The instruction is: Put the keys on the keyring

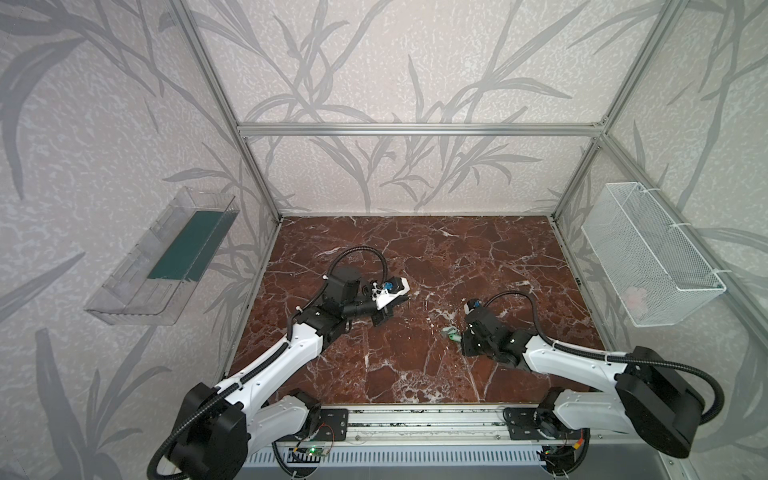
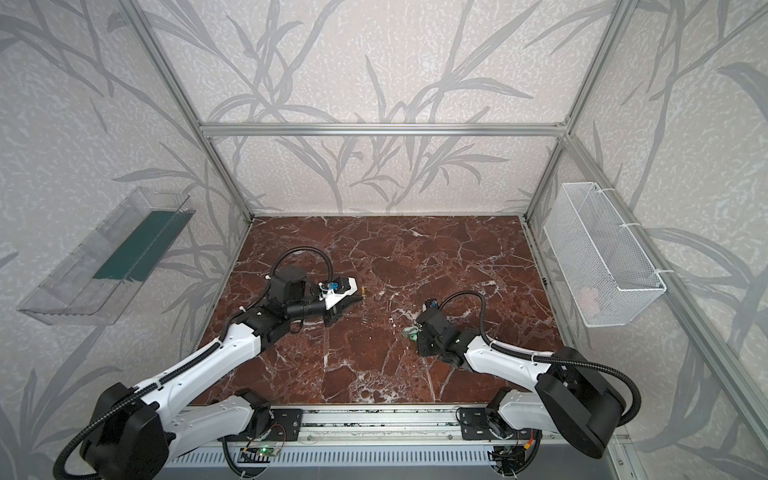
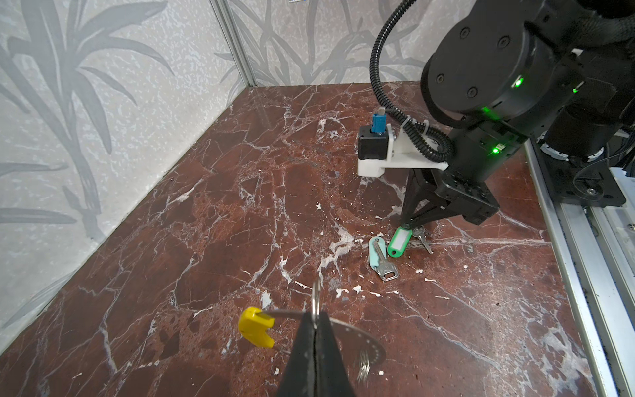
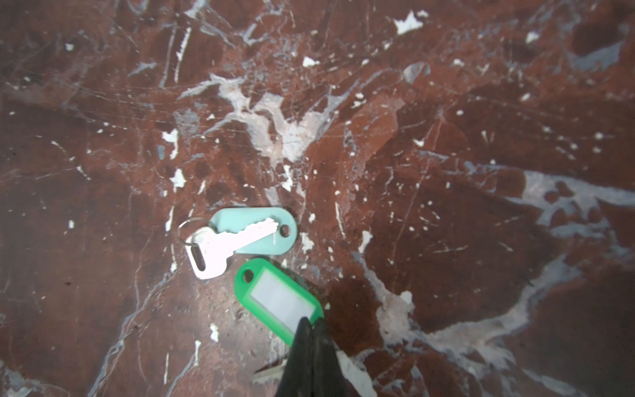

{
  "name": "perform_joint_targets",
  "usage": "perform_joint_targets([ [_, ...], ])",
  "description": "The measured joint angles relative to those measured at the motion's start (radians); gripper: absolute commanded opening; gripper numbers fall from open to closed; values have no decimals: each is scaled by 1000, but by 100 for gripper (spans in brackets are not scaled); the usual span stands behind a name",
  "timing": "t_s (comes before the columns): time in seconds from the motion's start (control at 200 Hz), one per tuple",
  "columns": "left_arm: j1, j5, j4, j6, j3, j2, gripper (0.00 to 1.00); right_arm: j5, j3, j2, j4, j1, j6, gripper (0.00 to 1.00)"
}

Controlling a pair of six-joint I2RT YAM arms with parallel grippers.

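Two keys lie close together on the red marble table (image 1: 415, 374), right of the middle. One is a silver key on a pale teal tag (image 4: 254, 233), also seen in the left wrist view (image 3: 378, 256). The other has a green tag with a white label (image 4: 278, 299); its metal blade (image 4: 271, 373) pokes out beneath my right gripper (image 4: 311, 321), which is shut on the tag's near end. In both top views the keys (image 1: 451, 333) (image 2: 410, 332) show just left of that gripper. My left gripper (image 3: 315, 324) is shut on the keyring (image 3: 360, 338) beside its yellow segment (image 3: 256, 326) and holds it above the table.
A clear plastic bin (image 1: 166, 257) hangs on the left wall and a white wire basket (image 1: 656, 257) on the right wall. An aluminium rail (image 1: 415, 424) runs along the table's front edge, carrying both arm bases. Frame posts stand at the back corners.
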Motion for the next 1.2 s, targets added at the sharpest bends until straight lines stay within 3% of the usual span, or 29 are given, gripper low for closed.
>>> perform_joint_targets([
  [0.185, 0, 11, 16, -10, 0, 13, 0, -64, 9, -4, 17, 0, -106, 0],
  [0.455, 0, 15, 28, -20, 0, 21, 0, -117, 114, 180, 2, 0, -171, 0],
  [0.58, 0, 15, 37, -27, 0, 21, 0, -114, 114, 177, 12, 0, -177, 12],
  [0.67, 0, 15, 37, -28, 0, 21, 0, -114, 111, 167, 19, 0, -186, 16],
  [1.2, 0, 15, 48, -29, 2, 51, 0, -111, 37, 80, 65, 0, -202, 20],
])
